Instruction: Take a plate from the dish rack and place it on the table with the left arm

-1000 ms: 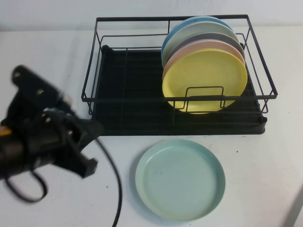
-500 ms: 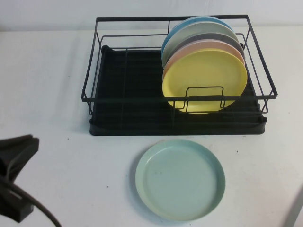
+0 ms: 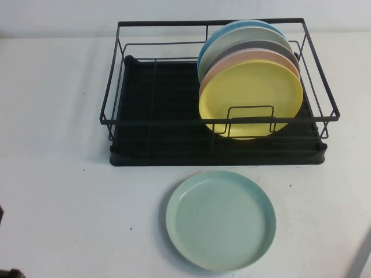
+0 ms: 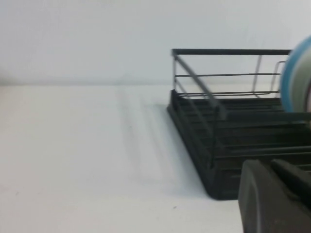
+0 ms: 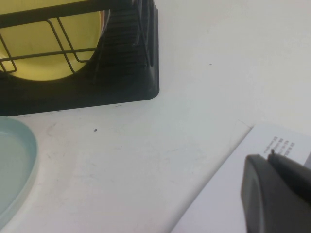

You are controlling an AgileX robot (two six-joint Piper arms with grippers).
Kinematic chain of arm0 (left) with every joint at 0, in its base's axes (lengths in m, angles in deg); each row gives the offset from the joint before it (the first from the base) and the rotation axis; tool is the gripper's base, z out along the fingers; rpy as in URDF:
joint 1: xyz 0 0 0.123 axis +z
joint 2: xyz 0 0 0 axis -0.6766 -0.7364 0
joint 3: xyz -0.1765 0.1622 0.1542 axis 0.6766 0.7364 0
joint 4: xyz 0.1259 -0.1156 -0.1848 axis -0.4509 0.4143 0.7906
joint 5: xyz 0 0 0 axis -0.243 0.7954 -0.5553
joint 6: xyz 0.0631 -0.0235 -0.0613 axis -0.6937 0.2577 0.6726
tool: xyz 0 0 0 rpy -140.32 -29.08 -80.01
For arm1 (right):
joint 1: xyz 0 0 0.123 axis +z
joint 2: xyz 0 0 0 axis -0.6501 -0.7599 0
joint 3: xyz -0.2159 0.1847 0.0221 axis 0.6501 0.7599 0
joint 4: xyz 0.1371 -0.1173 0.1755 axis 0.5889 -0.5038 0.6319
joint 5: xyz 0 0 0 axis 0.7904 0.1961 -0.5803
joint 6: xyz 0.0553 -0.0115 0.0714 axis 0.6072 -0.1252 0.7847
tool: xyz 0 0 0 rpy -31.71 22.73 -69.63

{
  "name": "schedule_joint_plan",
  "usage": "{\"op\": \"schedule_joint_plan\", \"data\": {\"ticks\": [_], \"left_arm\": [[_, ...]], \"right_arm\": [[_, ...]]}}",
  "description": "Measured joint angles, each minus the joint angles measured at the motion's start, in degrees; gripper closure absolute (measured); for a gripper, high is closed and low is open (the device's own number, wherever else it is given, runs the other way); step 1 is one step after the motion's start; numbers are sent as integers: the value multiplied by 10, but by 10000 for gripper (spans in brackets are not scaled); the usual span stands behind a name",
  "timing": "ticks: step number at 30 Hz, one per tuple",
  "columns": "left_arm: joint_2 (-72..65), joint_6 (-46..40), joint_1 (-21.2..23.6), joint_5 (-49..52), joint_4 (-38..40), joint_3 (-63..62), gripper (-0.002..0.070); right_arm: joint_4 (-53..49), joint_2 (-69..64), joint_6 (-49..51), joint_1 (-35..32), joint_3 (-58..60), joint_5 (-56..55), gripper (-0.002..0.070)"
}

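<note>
The pale mint-green plate (image 3: 220,220) lies flat on the white table (image 3: 58,116), in front of the black wire dish rack (image 3: 156,133), free of both grippers. Its edge also shows in the right wrist view (image 5: 12,170). My left gripper (image 4: 272,167) is shut and empty. It is held well above the table off the rack's left end (image 4: 218,145), and in the high view only a dark scrap of the arm (image 3: 8,273) shows at the bottom left corner. My right gripper (image 5: 272,158) is shut and empty, near the rack's front right corner (image 5: 126,63).
Several plates stand upright in the rack's right half, a yellow one (image 3: 250,98) at the front and a blue one (image 3: 243,26) at the back. The rack's left half holds nothing. A printed white sheet (image 5: 233,194) lies under my right gripper.
My left arm has pulled back to the left and down, from beside the rack's front left corner to almost out of the high view. The mint plate has not moved.
</note>
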Motion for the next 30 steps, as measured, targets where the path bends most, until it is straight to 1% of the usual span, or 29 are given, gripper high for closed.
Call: {"op": "schedule_joint_plan", "data": {"ticks": [4,10,14,24,30], "left_arm": [[59,10,29,-21,0,57,676],[142,11,78,48,6,61,676],[159,9,102,99,6,61,676],[159,-4,103,224,6,61,676],[159,-10,103,230,6,61,676]], "right_arm": [[0,0,0,0,0,0,694],[4,0,0,0,0,0,694],[11,0,0,0,0,0,694],[16,0,0,0,0,0,694],[16,0,0,0,0,0,694]]}}
